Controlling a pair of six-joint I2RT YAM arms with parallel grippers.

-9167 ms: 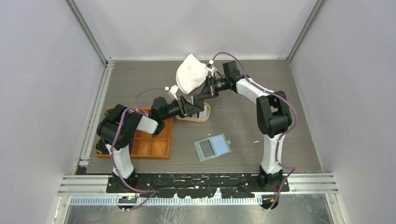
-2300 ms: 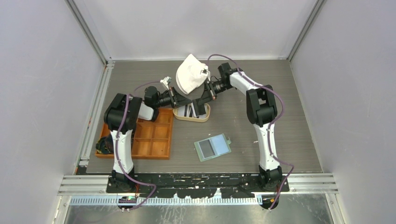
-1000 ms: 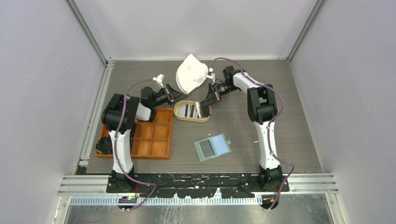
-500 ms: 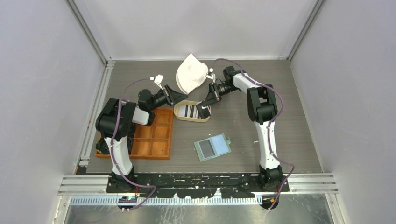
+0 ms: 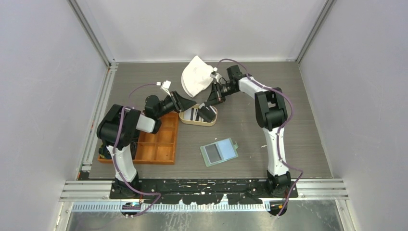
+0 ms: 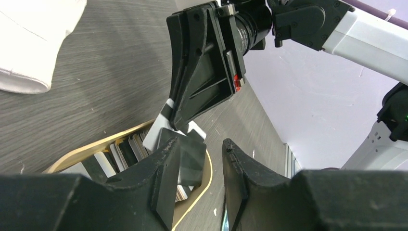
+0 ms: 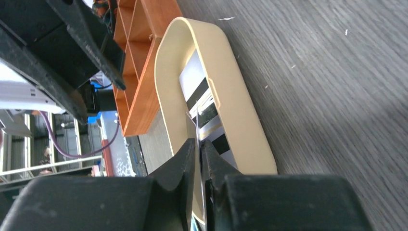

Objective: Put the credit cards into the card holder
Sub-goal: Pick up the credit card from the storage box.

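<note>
The credit cards (image 5: 194,114) stand packed in an oval tan tray (image 5: 197,122); they also show in the left wrist view (image 6: 127,151) and the right wrist view (image 7: 202,91). My right gripper (image 5: 207,108) is shut on two cards, a dark one and a white one with a black stripe (image 6: 159,132), seen edge-on between its fingers (image 7: 198,142) and held tilted over the tray's right end. My left gripper (image 5: 190,103) is open and empty (image 6: 201,144), just above the tray's left side and facing the right gripper. The sage-green card holder (image 5: 219,151) lies open and flat, nearer me, apart from both grippers.
An orange compartmented tray (image 5: 156,144) sits left of the oval tray, under the left arm. A white cloth (image 5: 196,77) lies behind the oval tray, close to both wrists. Grey walls enclose the table on three sides.
My left gripper has moved slightly left and away from me over the oval tray. My right gripper, still holding the cards, has come down over the tray's right end.
</note>
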